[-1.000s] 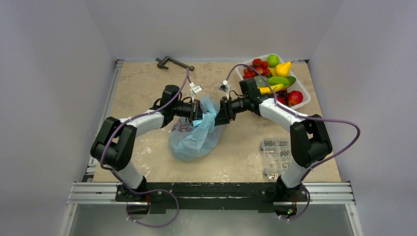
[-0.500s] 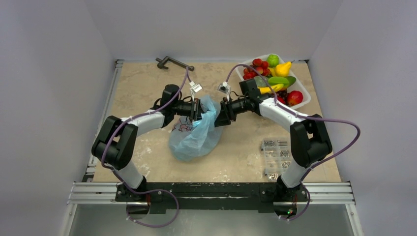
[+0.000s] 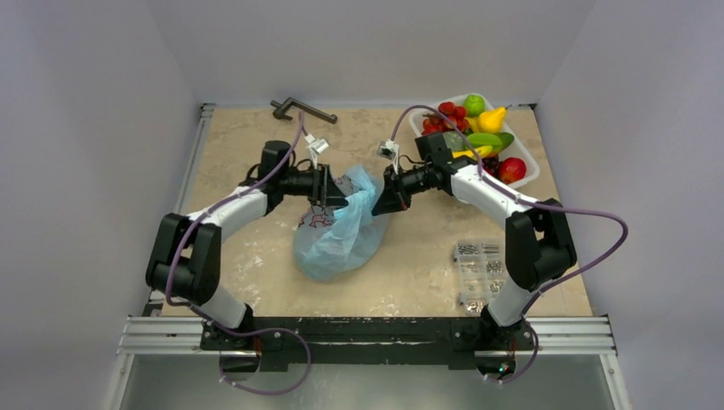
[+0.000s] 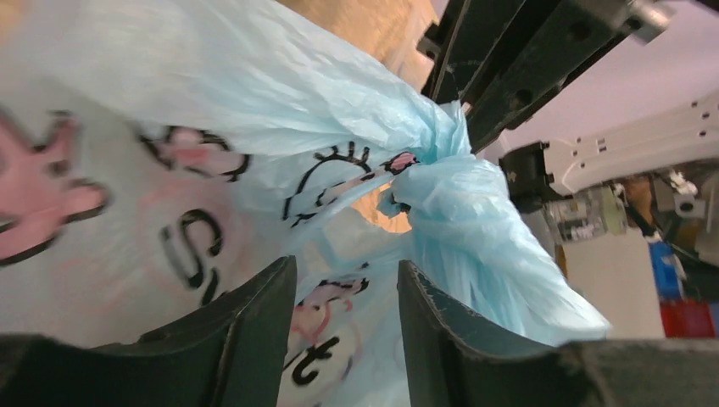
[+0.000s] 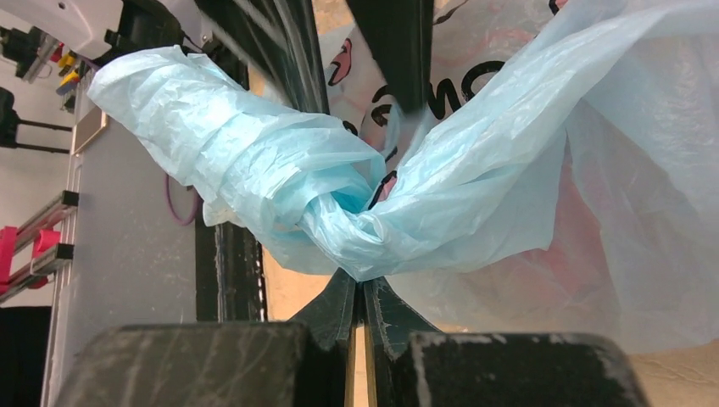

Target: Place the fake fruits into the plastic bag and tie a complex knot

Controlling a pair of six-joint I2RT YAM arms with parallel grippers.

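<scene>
Blue bag (image 3: 337,243) is sitting mid-table overhead, fruits (image 3: 478,137) lying in a tray (image 3: 535,173) at two o'clock. Left wrist: left claw (image 4: 348,314) is standing spread, holding nothing. Right wrist: right claw (image 5: 360,309) is pinching the bag's knot

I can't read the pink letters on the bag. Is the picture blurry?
Yes, in the left wrist view the pink print on the bag is smeared near the lens, the knot sharper. Right wrist view: knot crisp. Top view: sharp, evenly lit, print tiny.
</scene>
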